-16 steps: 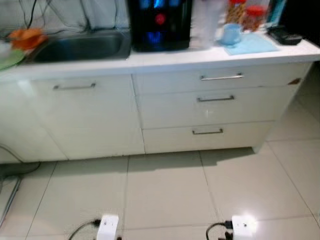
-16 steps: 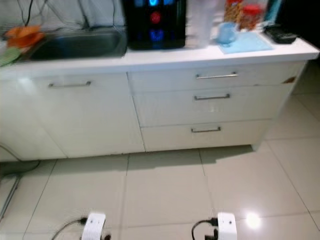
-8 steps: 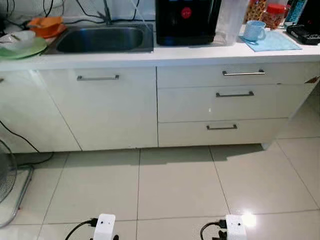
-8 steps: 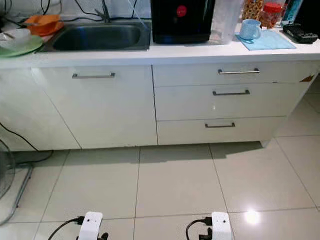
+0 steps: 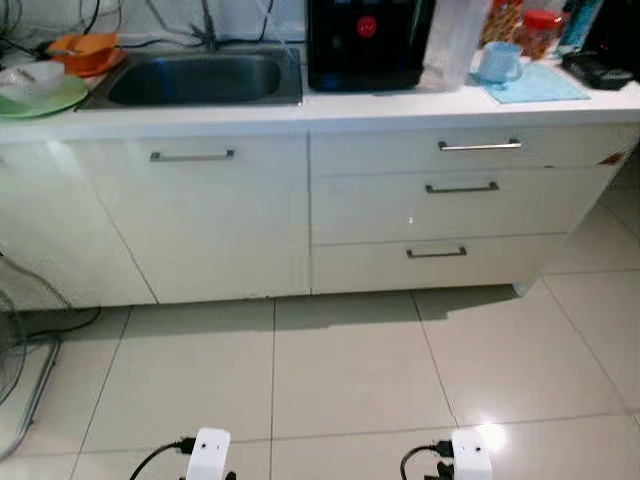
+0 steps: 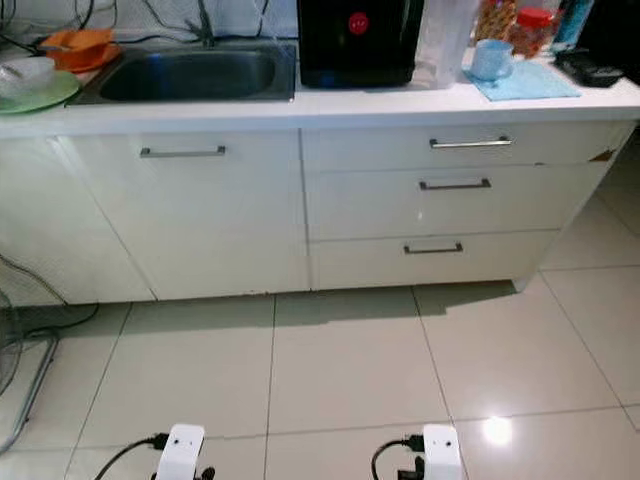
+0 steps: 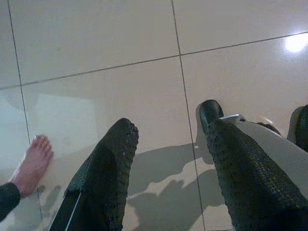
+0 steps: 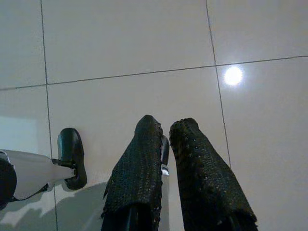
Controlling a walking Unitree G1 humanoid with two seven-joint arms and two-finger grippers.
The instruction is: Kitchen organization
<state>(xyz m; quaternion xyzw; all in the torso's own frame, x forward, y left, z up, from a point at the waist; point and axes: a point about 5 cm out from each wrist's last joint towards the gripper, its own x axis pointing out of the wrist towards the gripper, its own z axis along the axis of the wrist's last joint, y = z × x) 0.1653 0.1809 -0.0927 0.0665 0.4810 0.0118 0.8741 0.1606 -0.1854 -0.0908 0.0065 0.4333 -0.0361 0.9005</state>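
A white kitchen counter stands ahead with a steel sink, a black appliance and a blue mug on a light blue cloth. At the far left a white bowl sits on a green plate, with an orange bowl behind. Below are a cabinet door and three drawers. Both arms hang down over the floor tiles. My left gripper is open and empty. My right gripper is shut on nothing.
A person's bare foot rests on the tiles near my left gripper. A floor fan and cables stand at the left. Jars and a black object crowd the counter's right end. Open tiled floor lies before the cabinets.
The head camera has swung and steadied, so the counter shifted in frame and the blur cleared. Nothing on the counter has moved.
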